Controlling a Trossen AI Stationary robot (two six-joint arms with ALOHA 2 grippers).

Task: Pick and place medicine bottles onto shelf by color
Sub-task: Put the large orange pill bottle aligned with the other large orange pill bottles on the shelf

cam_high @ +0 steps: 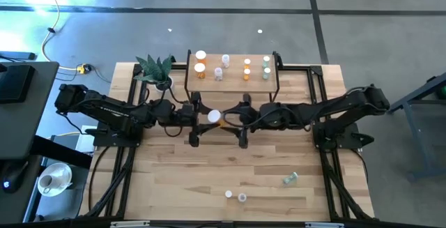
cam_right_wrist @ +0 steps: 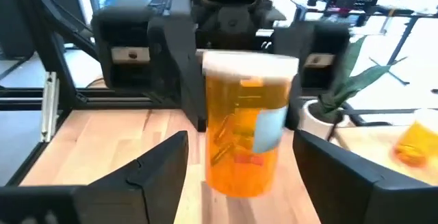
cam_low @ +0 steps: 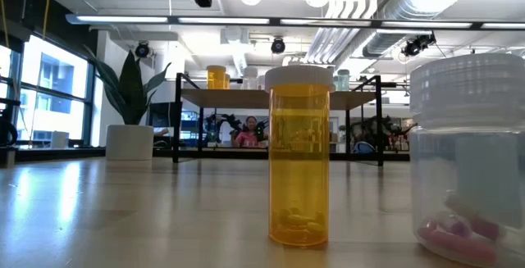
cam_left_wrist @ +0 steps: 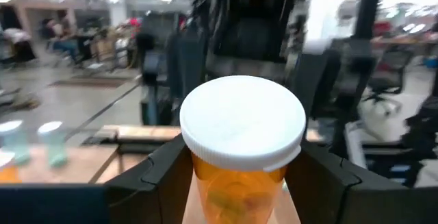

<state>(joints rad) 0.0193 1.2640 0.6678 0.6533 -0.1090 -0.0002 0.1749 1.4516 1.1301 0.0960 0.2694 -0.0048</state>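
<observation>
While both arms are meeting over the middle of the worktop [cam_high: 209, 172], just in front of the shelf [cam_high: 232, 83], we are seeing an orange bottle [cam_high: 214, 117] hanging in the air between the two end effectors. The left end effector [cam_left_wrist: 239, 176] is pinching this bottle: in the left wrist view its dark fingers [cam_left_wrist: 154, 172] are pressing against both sides of the orange body, just under the white cap. The right end effector [cam_right_wrist: 239, 176] is facing the same bottle from the opposite side, and its fingers [cam_right_wrist: 154, 166] are standing spread, with clear gaps between them and the bottle, so it is not touching it. In the right wrist view the bottle is showing a pale label and is sitting upright against the left arm's black wrist.

On the shelf we are counting two orange bottles [cam_high: 201, 64] at its left end, white ones [cam_high: 221, 67] next, smaller orange ones [cam_high: 247, 69] after that, and pale green ones [cam_high: 266, 67] at the right end. A plant [cam_high: 157, 67] is standing just beside the shelf's left end.

Near the front edge of the worktop, well apart from both arms, a small bottle [cam_high: 242, 198] and another [cam_high: 228, 194] are standing close together, and a pale green one [cam_high: 290, 179] is lying on its side to their right. In the low view an orange bottle [cam_low: 299, 155] is standing upright close to the camera, with a clear one [cam_low: 467, 157] holding pink pills beside it.
</observation>
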